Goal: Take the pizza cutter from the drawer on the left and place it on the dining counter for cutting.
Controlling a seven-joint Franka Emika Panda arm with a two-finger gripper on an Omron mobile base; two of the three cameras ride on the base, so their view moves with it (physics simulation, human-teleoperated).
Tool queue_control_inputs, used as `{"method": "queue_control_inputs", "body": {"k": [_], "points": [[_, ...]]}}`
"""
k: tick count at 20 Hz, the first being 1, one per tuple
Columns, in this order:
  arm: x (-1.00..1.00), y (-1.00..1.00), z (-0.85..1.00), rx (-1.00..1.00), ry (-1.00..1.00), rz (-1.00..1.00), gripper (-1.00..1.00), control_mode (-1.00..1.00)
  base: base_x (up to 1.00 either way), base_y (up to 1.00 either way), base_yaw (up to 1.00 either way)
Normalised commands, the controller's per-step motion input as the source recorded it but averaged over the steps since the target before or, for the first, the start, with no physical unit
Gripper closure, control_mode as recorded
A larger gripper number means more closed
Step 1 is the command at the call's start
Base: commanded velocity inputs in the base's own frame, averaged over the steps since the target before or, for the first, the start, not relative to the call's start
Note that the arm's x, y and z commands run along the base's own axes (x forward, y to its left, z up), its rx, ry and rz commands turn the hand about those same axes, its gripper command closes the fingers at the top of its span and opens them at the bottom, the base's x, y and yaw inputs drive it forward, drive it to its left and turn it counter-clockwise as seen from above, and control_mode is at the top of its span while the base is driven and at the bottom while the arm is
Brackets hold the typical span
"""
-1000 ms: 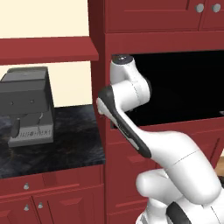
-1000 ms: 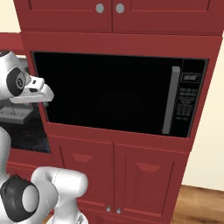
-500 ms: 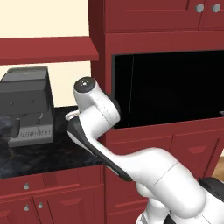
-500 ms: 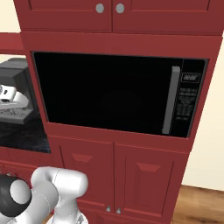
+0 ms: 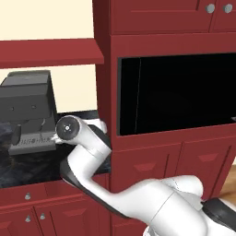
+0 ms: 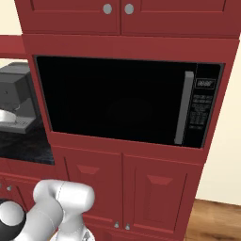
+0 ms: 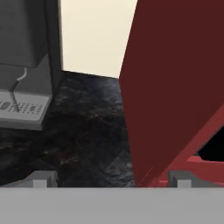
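Note:
My gripper [image 7: 111, 180] is open. Its two grey fingertips [image 7: 39, 179] stand far apart at the bottom of the hand view, with nothing held between them. It hovers low over a short black stone top [image 7: 87, 131], right at the corner of the dark-red cabinet tower [image 7: 175, 87]. My arm [image 5: 83, 152] bends left across that top. Under it is a shut dark-red drawer front [image 5: 14, 197] with a round silver knob [image 5: 27, 196]. The pizza cutter and the dining counter are out of view.
A grey coffee machine [image 5: 27, 108] stands on the short black top [image 5: 32, 166], left of my hand. The tall red tower holds a black microwave [image 6: 127, 101] with cabinet doors [image 6: 155, 193] below. A red shelf [image 5: 50, 53] hangs above the machine.
My arm has swung left and down, from in front of the microwave to over the short black top by the coffee machine. The gripper has stayed open. The base has not moved.

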Motion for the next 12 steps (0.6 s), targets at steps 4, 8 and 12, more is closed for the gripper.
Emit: {"method": "queue_control_inputs", "body": {"k": [4,8,12], "points": [[-0.13,0.35,-0.26,0.06,-0.15,0.0,-1.0,-1.0,0.0,0.0,0.0],[-0.23,0.42,-0.36,0.02,-0.23,0.0,-1.0,-1.0,0.0,0.0,0.0],[-0.17,0.69,-0.34,0.0,-0.2,0.0,-1.0,-1.0,0.0,0.0,0.0]]}}
